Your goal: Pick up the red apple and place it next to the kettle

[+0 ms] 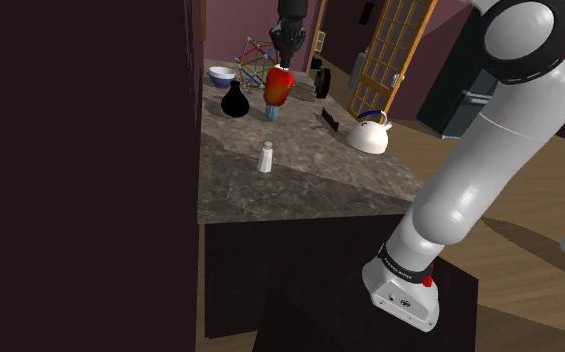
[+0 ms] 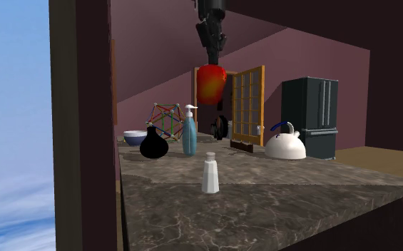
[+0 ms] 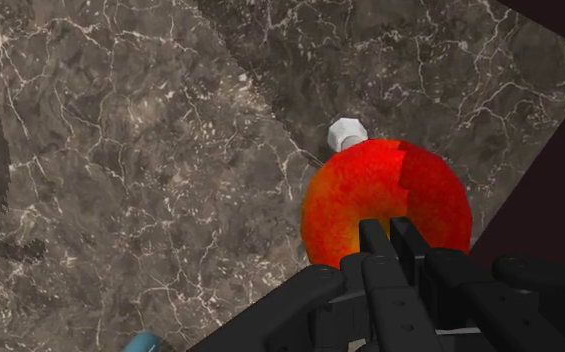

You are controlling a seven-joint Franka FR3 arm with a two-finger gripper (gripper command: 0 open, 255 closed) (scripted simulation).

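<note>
High above the tabletop [image 2: 285,196], the red apple [image 2: 211,84] hangs in the air, clear of everything that stands below it. The end effector [image 2: 211,63] comes straight down onto its top. In the wrist view the two black fingers [image 3: 375,240] sit close together, pinched on the upper part of the fruit, so the end effector is closed and gripping the apple.

The pick-up part of the task therefore looks done: the apple rests on nothing and is carried by the arm alone.

Below it, a blue pump bottle [image 2: 189,132] and a white shaker [image 2: 210,173] stand on the marbled surface, and the apple hovers roughly over the stretch between them. A black vase [image 2: 153,144] stands just beside the bottle.

The white kettle [image 2: 285,146], with its blue handle, stands well apart, toward the second exterior view's right. The surface around it appears bare except for a small dark brown object just to its left.

What remains, in my judgement, is the whole placing half: carrying the apple across to the kettle, lowering it to the tabletop close beside it, and letting go.
</note>
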